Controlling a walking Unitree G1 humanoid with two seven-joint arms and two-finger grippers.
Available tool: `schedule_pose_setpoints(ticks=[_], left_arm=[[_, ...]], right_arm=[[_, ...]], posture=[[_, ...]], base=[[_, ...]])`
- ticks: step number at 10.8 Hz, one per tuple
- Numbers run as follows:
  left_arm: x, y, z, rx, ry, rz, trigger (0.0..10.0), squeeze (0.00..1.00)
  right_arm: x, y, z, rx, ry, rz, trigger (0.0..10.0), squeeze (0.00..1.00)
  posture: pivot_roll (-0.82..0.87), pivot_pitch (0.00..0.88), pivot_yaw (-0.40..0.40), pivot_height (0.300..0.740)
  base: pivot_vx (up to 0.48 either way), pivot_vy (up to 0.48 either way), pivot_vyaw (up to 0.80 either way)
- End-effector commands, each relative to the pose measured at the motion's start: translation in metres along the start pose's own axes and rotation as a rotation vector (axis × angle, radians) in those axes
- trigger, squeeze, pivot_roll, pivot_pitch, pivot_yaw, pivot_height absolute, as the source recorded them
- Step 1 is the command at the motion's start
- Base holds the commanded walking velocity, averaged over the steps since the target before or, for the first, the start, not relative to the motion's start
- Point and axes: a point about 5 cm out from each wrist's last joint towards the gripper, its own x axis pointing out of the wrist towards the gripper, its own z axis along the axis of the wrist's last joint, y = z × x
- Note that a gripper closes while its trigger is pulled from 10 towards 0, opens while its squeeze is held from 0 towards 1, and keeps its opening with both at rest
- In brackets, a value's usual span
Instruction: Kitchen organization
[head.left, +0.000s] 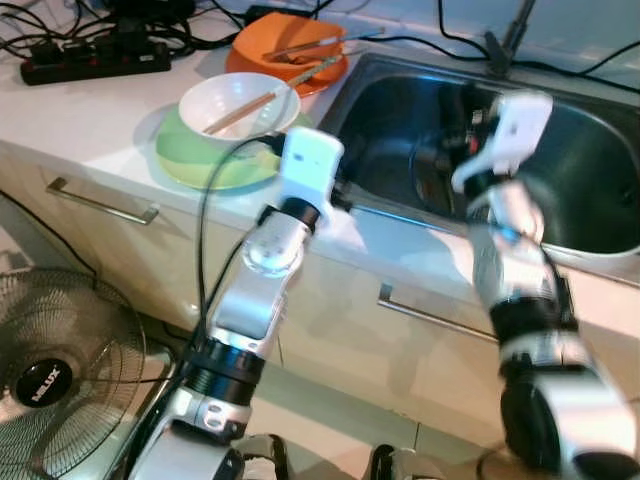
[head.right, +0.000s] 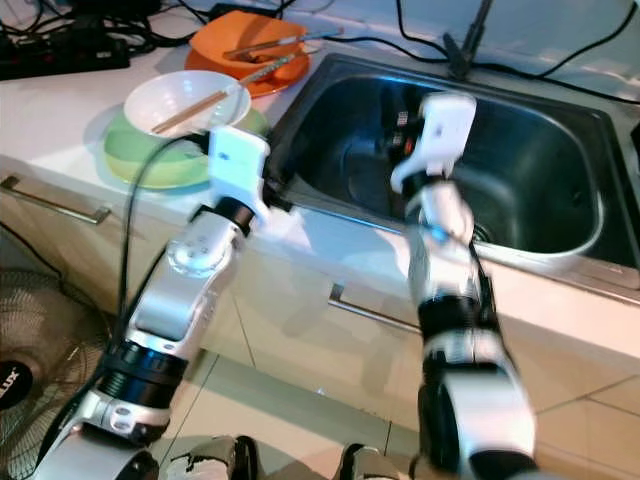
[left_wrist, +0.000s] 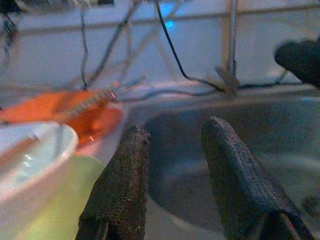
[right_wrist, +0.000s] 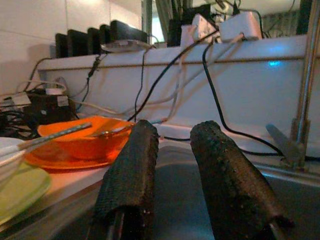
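left gripper (left_wrist: 172, 150): fingers apart, nothing between | sink (left_wrist: 280, 150): just ahead | white bowl (left_wrist: 30, 165) on green plate (left_wrist: 65, 200): beside one finger | orange dish (left_wrist: 75, 115): further ahead

fan (head.left: 60, 370) hub badge reads "milux", white letters on black

Two silver arms with black joint bands, white wrist housings. Black cable loops along left arm (head.left: 245, 300). Gripper fingers (right_wrist: 131, 172) black, mesh-textured.
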Motion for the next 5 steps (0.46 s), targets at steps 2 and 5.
schedule_pose_setpoints(ticks=[2, 5], left_arm=[[0.002, 0.006, 0.003, 0.023, -0.040, 0.046, 10.0, 0.00], [-0.004, 0.030, 0.000, 0.069, -0.063, 0.158, 10.0, 0.00]], right_arm=[[-0.010, 0.004, -0.002, 0.004, 0.004, -0.001, 10.0, 0.00], [-0.025, 0.007, -0.001, 0.005, 0.047, 0.006, 10.0, 0.00]], posture=[[0.04, 0.052, -0.009, 0.740], [0.03, 0.043, -0.014, 0.740]], base=[[0.000, 0.000, 0.00], [0.000, 0.000, 0.00]])
